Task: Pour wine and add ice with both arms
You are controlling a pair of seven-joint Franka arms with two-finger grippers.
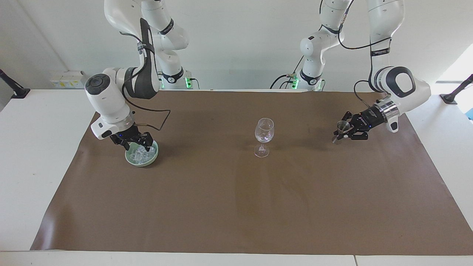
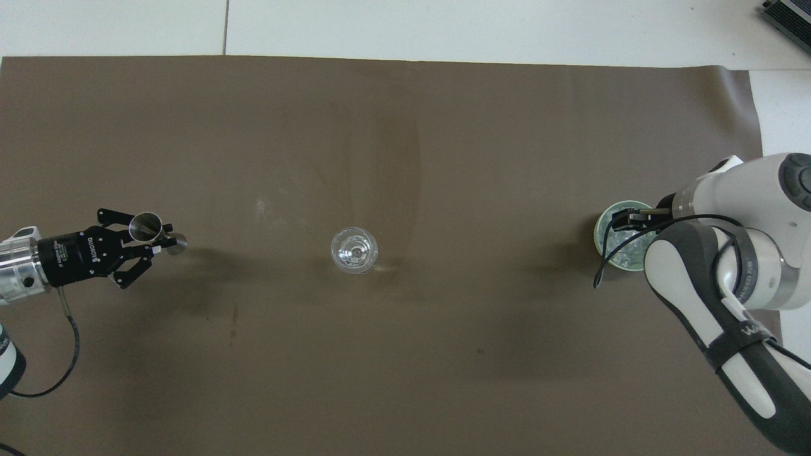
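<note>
A clear wine glass (image 1: 264,131) (image 2: 354,251) stands upright in the middle of the brown mat. A pale green bowl (image 1: 129,156) (image 2: 598,235) holding ice (image 1: 139,155) (image 2: 626,248) sits toward the right arm's end. My right gripper (image 1: 137,142) (image 2: 628,219) is open and reaches down toward the bowl, its tips above the cubes. My left gripper (image 1: 346,131) (image 2: 154,237) is shut on a small steel jigger (image 1: 342,126) (image 2: 144,223), holding it tilted and low over the mat toward the left arm's end, well apart from the glass.
The brown mat (image 1: 236,207) (image 2: 405,380) covers most of the white table (image 1: 33,155). The right arm's cable (image 2: 609,253) hangs over the bowl's rim. A black clamp (image 1: 456,90) stands at the table edge near the left arm.
</note>
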